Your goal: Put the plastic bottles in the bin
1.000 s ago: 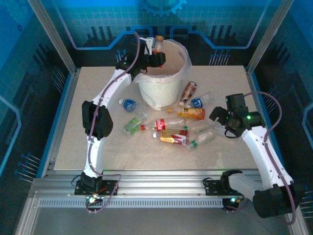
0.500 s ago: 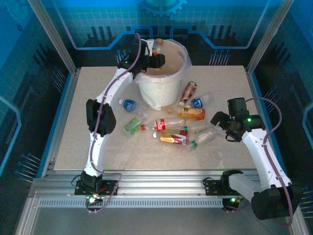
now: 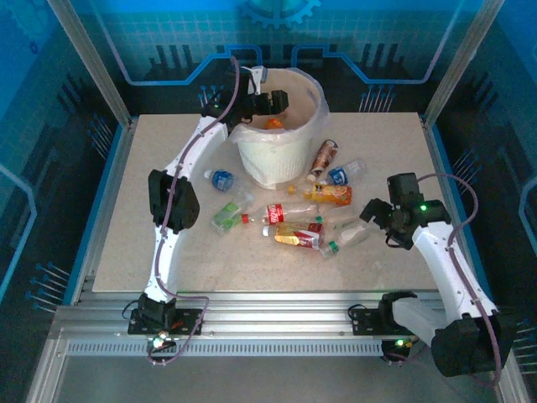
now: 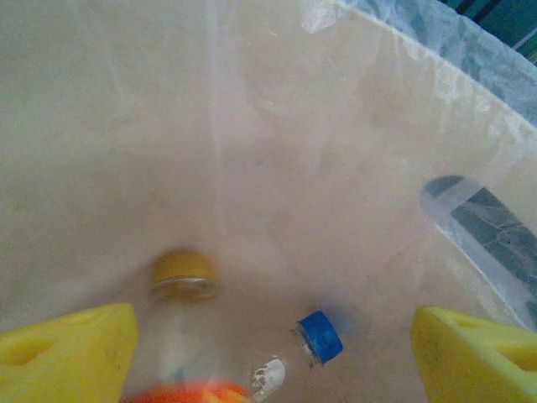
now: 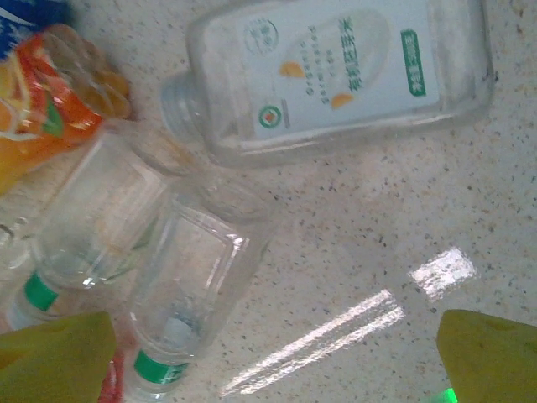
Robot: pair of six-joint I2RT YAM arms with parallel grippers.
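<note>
**Right gripper** [image 3: 375,211]: at 4 o'clock on the speckled beige table [image 3: 143,252], low beside the scatter. Jaws are spread wide and empty, and its yellow fingertips [image 5: 50,357] touch nothing. In the wrist view, two clear green-capped plastic bottles [image 5: 197,277] lie side by side at 8 o'clock. A flat clear bottle with a white-and-green label [image 5: 336,75] lies at 12.

**Loose plastic bottles** [image 3: 294,222]: about ten lie on their sides from table centre out to 3 o'clock, with red, orange, blue, green or brown labels.

**Tall round white bin with translucent bag liner** [image 3: 289,164]: at 12 o'clock. Inside are an orange-labelled, yellow-capped bottle [image 4: 185,281] and a blue-capped bottle [image 4: 319,334].

**Left gripper** [image 3: 273,102]: over the bin mouth, jaws spread wide and gripping nothing.

**Step, as judged:** the left arm's drop looks complete and the right arm is lining up a pick. The right's next move calls for centring over one green-capped bottle and pinching across its body without catching its neighbour.
</note>
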